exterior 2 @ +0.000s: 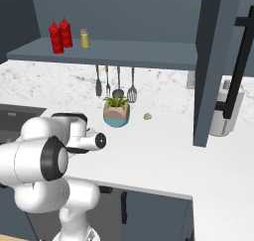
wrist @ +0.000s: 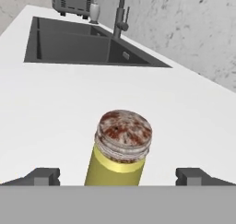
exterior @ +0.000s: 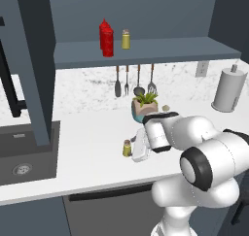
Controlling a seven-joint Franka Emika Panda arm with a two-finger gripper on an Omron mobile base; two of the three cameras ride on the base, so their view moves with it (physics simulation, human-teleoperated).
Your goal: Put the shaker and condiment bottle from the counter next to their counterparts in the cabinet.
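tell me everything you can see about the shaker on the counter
The shaker is a small olive-yellow cylinder with a clear ribbed neck and a round, brown-speckled cap. It stands upright on the white counter, right of the sink, apart from the plant pot. The open hand straddles it, fingertips on either side, not touching.

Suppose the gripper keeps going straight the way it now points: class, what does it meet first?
Most likely the shaker on the counter, which stands upright between the open gripper fingertips; how far off it is remains unclear.

No readable text, label, brand or number shows on anything here
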